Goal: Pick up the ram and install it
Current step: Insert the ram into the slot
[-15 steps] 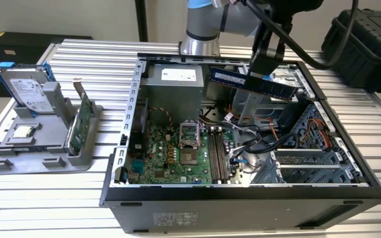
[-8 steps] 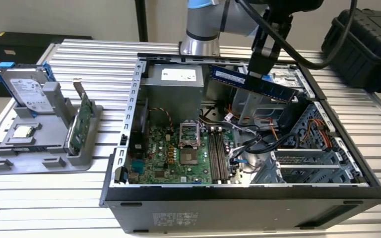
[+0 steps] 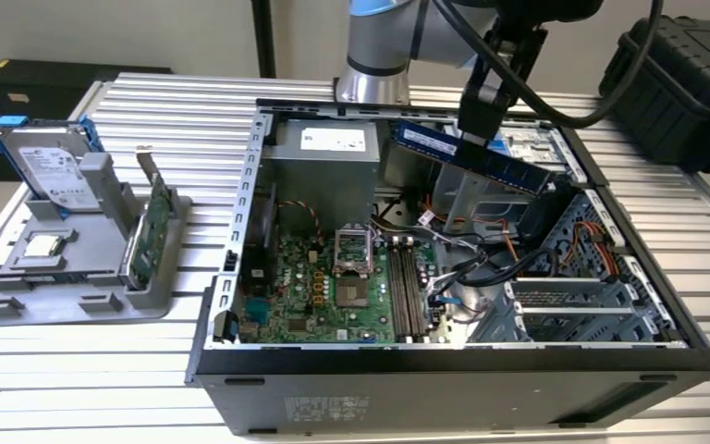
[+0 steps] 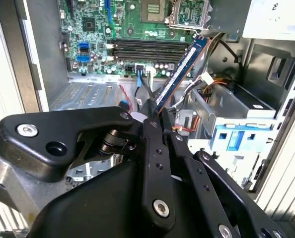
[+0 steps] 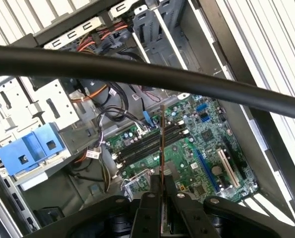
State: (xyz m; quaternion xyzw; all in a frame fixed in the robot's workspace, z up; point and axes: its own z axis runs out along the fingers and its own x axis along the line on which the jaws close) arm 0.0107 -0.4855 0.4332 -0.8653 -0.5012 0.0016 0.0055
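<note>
The ram (image 3: pixel 494 162) is a thin blue card. I judge it light and stiff, but easy to damage. It would not bend much before cracking, and its contact edge and chips should not be rubbed. The safe hold is across the two flat faces near the long edge opposite the contacts, leaving the contact edge free for the slot.

The claw (image 3: pixel 473 131) has that sort of hold: its fingers are clenched on the ram, pinching it face to face. In the exterior view they cross the stick near the middle of its upper long edge. The first wrist view shows the card edge-on, running straight out from between the fingers.

The ram hangs in the air over the open computer case (image 3: pixel 454 370), well above the motherboard (image 3: pixel 312 287) and seated in nothing. It is tilted, with its end toward the exterior view's left higher than the other. The long memory slots (image 3: pixel 407 289) lie below and apart from it.

The arm (image 3: pixel 380 46) comes in from behind the case, which stands on the slatted metal worktop (image 3: pixel 170 116). Its wrist points the claw steeply down into the case.
</note>
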